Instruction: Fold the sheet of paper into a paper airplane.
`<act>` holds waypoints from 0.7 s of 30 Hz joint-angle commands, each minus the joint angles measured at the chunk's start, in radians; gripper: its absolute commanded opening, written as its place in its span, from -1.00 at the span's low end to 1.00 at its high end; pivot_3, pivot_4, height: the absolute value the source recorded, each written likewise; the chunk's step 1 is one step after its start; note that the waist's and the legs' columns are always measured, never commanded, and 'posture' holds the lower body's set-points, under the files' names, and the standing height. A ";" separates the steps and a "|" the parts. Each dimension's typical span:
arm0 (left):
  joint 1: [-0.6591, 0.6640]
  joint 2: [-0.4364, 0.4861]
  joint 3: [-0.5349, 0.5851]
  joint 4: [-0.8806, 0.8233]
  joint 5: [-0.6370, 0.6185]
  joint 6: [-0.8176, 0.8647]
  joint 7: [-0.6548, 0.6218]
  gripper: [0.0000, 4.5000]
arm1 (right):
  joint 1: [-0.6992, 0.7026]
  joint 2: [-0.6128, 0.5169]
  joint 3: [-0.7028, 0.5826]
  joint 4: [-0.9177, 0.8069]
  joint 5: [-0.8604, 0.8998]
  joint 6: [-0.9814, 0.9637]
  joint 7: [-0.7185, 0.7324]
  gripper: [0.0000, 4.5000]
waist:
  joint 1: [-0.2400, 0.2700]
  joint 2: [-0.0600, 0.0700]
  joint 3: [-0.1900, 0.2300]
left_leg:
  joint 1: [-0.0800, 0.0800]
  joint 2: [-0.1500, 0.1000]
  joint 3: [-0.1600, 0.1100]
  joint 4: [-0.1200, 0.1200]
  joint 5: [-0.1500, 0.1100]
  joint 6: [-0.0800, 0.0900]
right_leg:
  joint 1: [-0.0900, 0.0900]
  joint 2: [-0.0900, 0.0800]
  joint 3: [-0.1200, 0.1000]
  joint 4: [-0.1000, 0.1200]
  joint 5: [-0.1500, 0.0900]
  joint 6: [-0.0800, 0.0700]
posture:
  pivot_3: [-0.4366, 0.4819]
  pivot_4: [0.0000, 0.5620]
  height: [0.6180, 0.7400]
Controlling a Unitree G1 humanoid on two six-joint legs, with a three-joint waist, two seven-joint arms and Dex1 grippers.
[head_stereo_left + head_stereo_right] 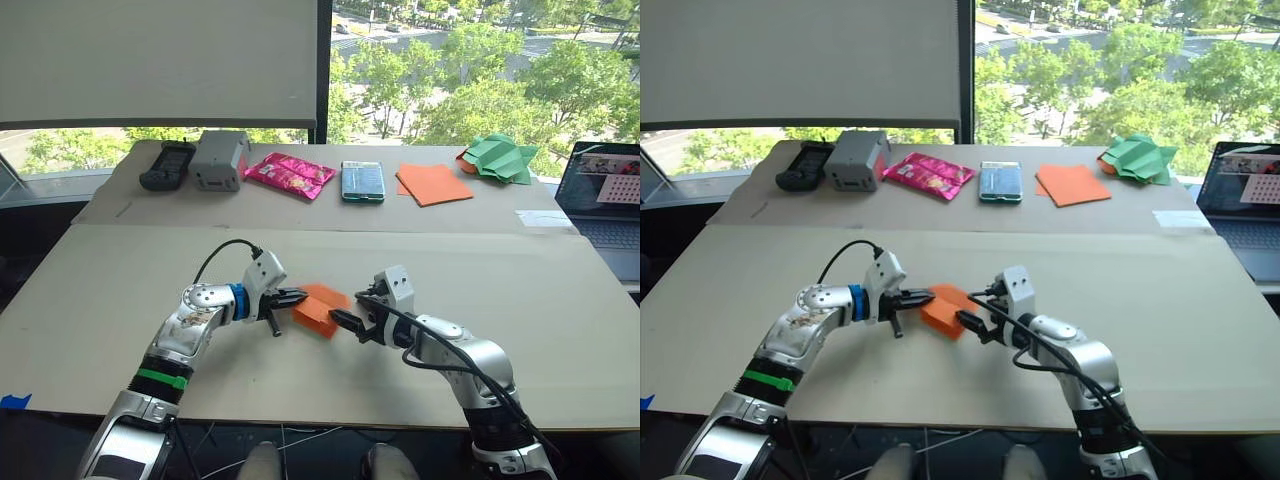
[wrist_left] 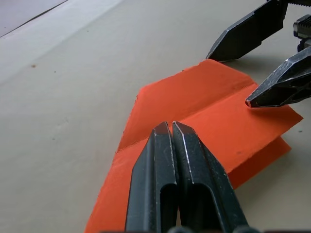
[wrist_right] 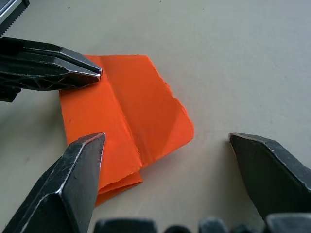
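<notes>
Orange paper: the folded, creased bright orange sheet of paper (image 1: 320, 308) lies partly folded, not pressed flat, on the tan cardboard-covered table (image 1: 560, 300), midway between the two grippers.
Left gripper: the black two-fingered left gripper (image 1: 296, 297) has its fingers pressed together, tips resting on the sheet's near-left edge; whether paper is caught between them, I cannot tell.
Right gripper: the black two-fingered right gripper (image 3: 167, 141) is spread wide, one tip touching the sheet, the other on bare table beyond its edge.
Key relation: the centre crease runs roughly from one gripper toward the other; both arms look equally near.
Judged step: partway through, pressing or readying another fold; no pointed plane shape yet.
Containers: none that I can see; the smooth orange square (image 1: 434, 184) and green crumpled paper (image 1: 500, 158) sit loose at the far edge.
</notes>
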 commanded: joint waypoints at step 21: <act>0.059 0.022 0.006 -0.072 0.012 -0.005 -0.010 -0.94 | 0.037 0.161 -0.204 0.013 0.247 0.285 -0.047 0.99 | 0.001 0.000 -0.001 | -0.001 0.000 0.000 0.000 -0.004 -0.006 | 0.000 0.000 0.000 0.000 0.000 0.000 | -0.05 -0.47 0.38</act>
